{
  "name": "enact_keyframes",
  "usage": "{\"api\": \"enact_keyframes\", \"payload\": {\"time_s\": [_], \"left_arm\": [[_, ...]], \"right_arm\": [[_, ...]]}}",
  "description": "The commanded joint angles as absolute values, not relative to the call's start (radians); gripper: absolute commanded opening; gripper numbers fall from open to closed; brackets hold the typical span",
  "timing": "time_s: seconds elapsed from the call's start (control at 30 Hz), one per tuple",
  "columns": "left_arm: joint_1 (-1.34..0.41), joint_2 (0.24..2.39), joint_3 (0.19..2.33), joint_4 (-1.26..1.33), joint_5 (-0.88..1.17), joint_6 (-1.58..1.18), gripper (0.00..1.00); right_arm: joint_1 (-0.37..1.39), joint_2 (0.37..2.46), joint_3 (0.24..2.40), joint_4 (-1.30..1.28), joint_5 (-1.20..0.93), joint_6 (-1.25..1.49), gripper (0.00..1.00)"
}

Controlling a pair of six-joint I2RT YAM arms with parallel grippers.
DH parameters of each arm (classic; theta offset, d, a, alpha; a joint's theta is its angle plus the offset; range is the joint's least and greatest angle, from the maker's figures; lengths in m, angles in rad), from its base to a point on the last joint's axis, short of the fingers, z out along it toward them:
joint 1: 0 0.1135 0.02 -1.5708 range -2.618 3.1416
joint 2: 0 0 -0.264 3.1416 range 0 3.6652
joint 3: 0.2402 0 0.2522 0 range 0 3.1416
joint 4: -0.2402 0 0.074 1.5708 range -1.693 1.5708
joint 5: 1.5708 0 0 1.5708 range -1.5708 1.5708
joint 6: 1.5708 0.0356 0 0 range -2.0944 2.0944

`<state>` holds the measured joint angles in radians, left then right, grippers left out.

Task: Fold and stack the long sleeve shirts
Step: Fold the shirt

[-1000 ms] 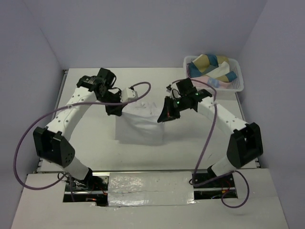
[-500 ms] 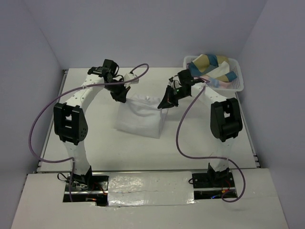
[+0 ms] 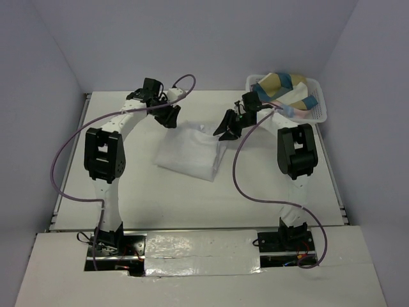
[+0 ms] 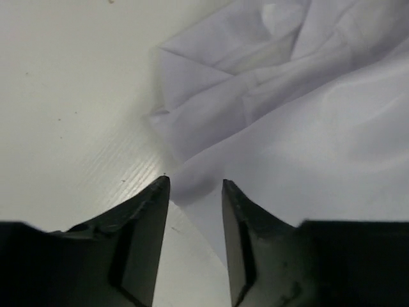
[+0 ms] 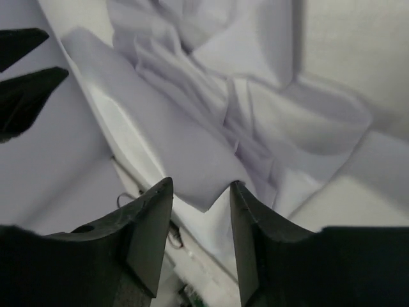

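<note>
A white long sleeve shirt [image 3: 188, 153] lies folded into a rough rectangle in the middle of the table. At the shirt's far left corner my left gripper [image 3: 171, 120] stands open. In the left wrist view a corner of the shirt [image 4: 307, 128] lies loose between the spread fingertips of the gripper [image 4: 195, 185]. My right gripper [image 3: 222, 130] is open at the far right corner. Its wrist view shows crumpled folds of the shirt [image 5: 192, 128] and a loose cloth point just ahead of the gripper [image 5: 200, 185].
A white lattice basket [image 3: 323, 102] holding coloured folded cloths [image 3: 284, 86] stands at the far right corner, just behind the right arm. Both arms reach far out over the table [image 3: 128, 173]. In the right wrist view, the left gripper's fingers [image 5: 25, 89] show at the upper left.
Both grippers carried the shirt's far edge away from the bases, then opened and let it go. The shirt now lies flatter on the table.
</note>
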<state>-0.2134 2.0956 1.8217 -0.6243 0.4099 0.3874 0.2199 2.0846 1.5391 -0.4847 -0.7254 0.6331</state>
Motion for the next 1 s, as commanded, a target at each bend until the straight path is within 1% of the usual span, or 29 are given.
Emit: {"api": "enact_keyframes", "payload": {"time_s": [0.0, 0.03, 0.07, 0.1, 0.17, 0.2, 0.23, 0.3, 0.33, 0.4, 0.43, 0.47, 0.5, 0.57, 0.63, 0.7, 0.77, 0.83, 0.9, 0.97], "left_arm": [[-0.206, 2.125, 1.836, -0.464, 0.361, 0.238, 0.54], [-0.206, 2.135, 1.853, -0.44, 0.31, 0.218, 0.68], [-0.206, 2.143, 1.868, -0.405, 0.281, 0.203, 0.72], [-0.206, 2.152, 1.891, -0.394, 0.249, 0.178, 0.74], [-0.199, 2.19, 1.966, -0.391, 0.189, 0.161, 0.78], [-0.196, 2.204, 1.997, -0.403, 0.187, 0.147, 0.78], [-0.193, 2.229, 2.061, -0.423, 0.207, 0.144, 0.78], [-0.183, 2.232, 2.104, -0.494, 0.247, 0.159, 0.78], [-0.176, 2.221, 2.106, -0.509, 0.273, 0.169, 0.78], [-0.147, 2.179, 2.073, -0.531, 0.395, 0.17, 0.81], [-0.123, 2.166, 2.019, -0.532, 0.447, 0.167, 0.81], [-0.115, 2.157, 1.996, -0.534, 0.533, 0.17, 0.81], [-0.107, 2.145, 1.95, -0.537, 0.56, 0.184, 0.81], [-0.109, 2.132, 1.902, -0.523, 0.586, 0.209, 0.81], [-0.109, 2.122, 1.847, -0.499, 0.62, 0.213, 0.85], [-0.11, 2.115, 1.809, -0.489, 0.656, 0.212, 0.88], [-0.112, 2.109, 1.781, -0.46, 0.655, 0.2, 0.88], [-0.112, 2.105, 1.741, -0.428, 0.649, 0.202, 0.86], [-0.112, 2.095, 1.701, -0.399, 0.641, 0.193, 0.81], [-0.114, 2.092, 1.683, -0.361, 0.635, 0.175, 0.78]], "right_arm": [[0.213, 2.095, 1.682, -0.471, -0.561, 0.6, 0.5], [0.213, 2.083, 1.733, -0.479, -0.523, 0.588, 0.52], [0.215, 2.071, 1.753, -0.488, -0.484, 0.571, 0.53], [0.216, 2.054, 1.767, -0.485, -0.406, 0.563, 0.54], [0.222, 1.993, 1.787, -0.489, -0.32, 0.54, 0.55], [0.229, 1.973, 1.789, -0.497, -0.239, 0.532, 0.55], [0.235, 1.932, 1.775, -0.5, -0.212, 0.505, 0.55], [0.281, 1.873, 1.714, -0.502, -0.169, 0.474, 0.55], [0.299, 1.859, 1.692, -0.506, -0.154, 0.445, 0.6], [0.333, 1.838, 1.614, -0.505, -0.172, 0.43, 0.66], [0.333, 1.835, 1.583, -0.474, -0.196, 0.439, 0.68], [0.331, 1.832, 1.551, -0.454, -0.213, 0.445, 0.68], [0.331, 1.835, 1.507, -0.424, -0.23, 0.449, 0.69], [0.331, 1.851, 1.491, -0.405, -0.261, 0.448, 0.71], [0.331, 1.888, 1.502, -0.403, -0.294, 0.449, 0.73], [0.33, 1.92, 1.519, -0.42, -0.291, 0.457, 0.73], [0.331, 1.927, 1.513, -0.423, -0.298, 0.469, 0.73], [0.331, 1.917, 1.476, -0.373, -0.31, 0.485, 0.69], [0.331, 1.936, 1.474, -0.362, -0.321, 0.494, 0.66], [0.331, 1.963, 1.491, -0.368, -0.328, 0.492, 0.66]]}}
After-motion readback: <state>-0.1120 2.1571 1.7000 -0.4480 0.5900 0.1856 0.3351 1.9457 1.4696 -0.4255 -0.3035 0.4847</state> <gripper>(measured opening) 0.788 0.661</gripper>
